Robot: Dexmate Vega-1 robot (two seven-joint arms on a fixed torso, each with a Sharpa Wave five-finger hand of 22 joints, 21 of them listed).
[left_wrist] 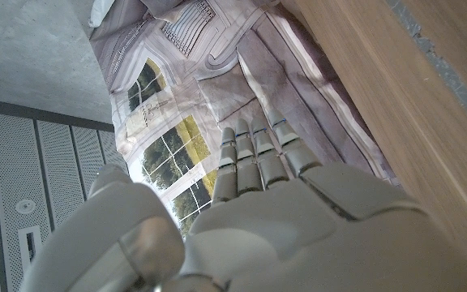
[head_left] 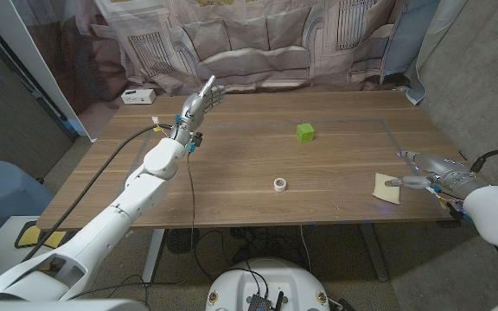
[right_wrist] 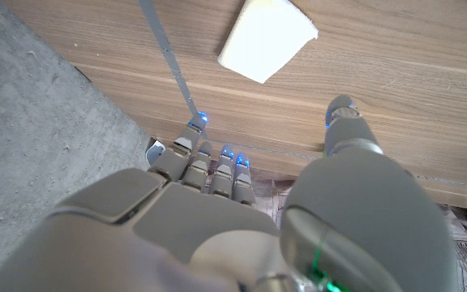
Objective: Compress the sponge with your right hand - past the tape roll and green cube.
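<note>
Wooden table (head_left: 232,186) seen from above, w/ both robot arms reaching in. Right hand (head_left: 426,173) hovers at the table's right edge, fingers (head_left: 407,157) extended and a little apart, thumb set off from the rest; it holds nothing. The pale yellow sponge (head_left: 388,187) lies flat well below the thumb tip, near the table's front right corner; the thumb doesn't touch it. In the right wrist view the sponge (right_wrist: 267,37) sits beyond the fingertips, apart from them. Tape roll (head_left: 279,184), small and white, lies well apart from those fingers, toward mid-table; green cube (head_left: 305,132) is farther back. Left hand (head_left: 199,99) is raised over the far left of the table, fingers (left_wrist: 254,158) straight and pressed together, holding nothing.
</note>
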